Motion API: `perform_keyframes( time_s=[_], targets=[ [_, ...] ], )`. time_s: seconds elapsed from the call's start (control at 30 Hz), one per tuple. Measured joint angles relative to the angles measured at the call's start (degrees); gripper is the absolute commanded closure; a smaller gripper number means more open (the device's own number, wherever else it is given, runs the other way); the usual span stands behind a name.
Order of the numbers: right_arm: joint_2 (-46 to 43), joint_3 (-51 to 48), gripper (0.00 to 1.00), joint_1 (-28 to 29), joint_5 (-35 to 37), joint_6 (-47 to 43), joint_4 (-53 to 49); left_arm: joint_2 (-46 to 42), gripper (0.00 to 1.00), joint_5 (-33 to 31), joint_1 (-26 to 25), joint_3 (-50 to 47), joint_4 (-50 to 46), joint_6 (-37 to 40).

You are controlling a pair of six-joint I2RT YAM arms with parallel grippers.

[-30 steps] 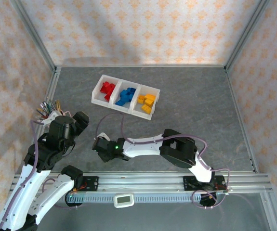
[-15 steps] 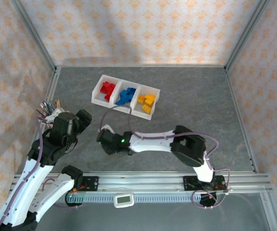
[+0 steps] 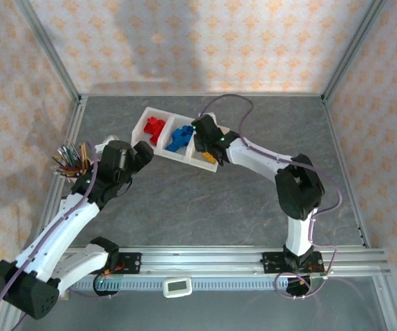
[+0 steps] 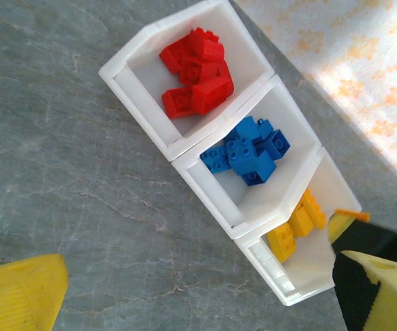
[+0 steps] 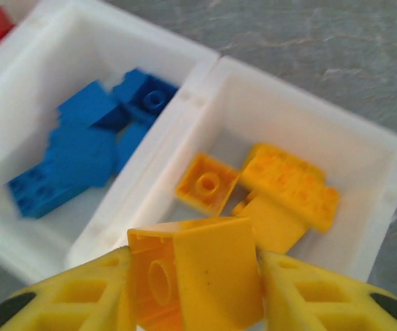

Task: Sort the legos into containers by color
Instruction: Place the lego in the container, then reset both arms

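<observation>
right wrist: right gripper [image 5: 192, 307] pinches yellow lego [image 5: 208, 265] over containers [image 5: 158, 160].

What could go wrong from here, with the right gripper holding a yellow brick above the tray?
The yellow brick in the right gripper hangs near the divider wall beside the blue bricks; released here, it might glance off the rim and land among them or outside the tray.

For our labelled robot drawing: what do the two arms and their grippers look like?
The left arm and right arm have white links, black joints and thin mauve cables looped alongside. The right gripper has yellow plastic fingers with slotted cut-outs; the left gripper is yellow with black patches.
</observation>
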Motion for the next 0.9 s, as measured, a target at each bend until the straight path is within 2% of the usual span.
perform_keyframes(
  time_s=[0.07, 0.2, 0.33, 0.4, 0.5, 0.63, 0.73, 0.8, 0.9],
  targets=[
    [3.02, 2.73, 0.35, -1.07, 0.81, -1.25, -0.26, 1.86, 0.00, 0.02, 0.02, -0.39, 1.95, 0.79],
    [4.79, 4.66, 0.17, -1.42, 1.97, -2.84, -0.87, 3.50, 0.01, -1.03, 0.76, -0.57, 4.94, 3.30],
    [1.86, 4.50, 0.00, -1.62, 3.65, -3.43, -1.60, 4.46, 0.00, -6.64, 1.70, -0.81, 7.93, 7.78],
    [-2.32, 2.29, 0.00, -2.45, 5.16, -3.06, -0.92, 4.72, 0.00, -10.21, 2.80, -2.23, 11.15, 10.78],
    [-14.40, -7.78, 0.00, -7.13, 7.78, -1.60, 2.82, 5.05, 0.00, -15.02, 5.16, -6.36, 17.05, 16.72],
    [-29.20, -26.40, 0.00, -21.99, 13.62, 0.04, 14.16, 6.19, 0.00, -20.83, 8.07, -15.08, 29.75, 26.80],
    [-31.30, -39.95, 0.00, -32.15, 16.41, 0.07, 24.90, 9.44, 0.00, -21.77, 11.76, -21.40, 39.85, 32.57],
    [-30.16, -48.59, 0.00, -35.08, 15.87, -0.59, 32.13, 11.89, 0.00, -21.59, 14.12, -24.74, 46.53, 35.52],
    [-27.06, -58.69, 0.00, -36.02, 13.25, -2.43, 43.15, 15.17, 0.00, -20.39, 15.54, -29.75, 59.06, 40.00]
  ],
)
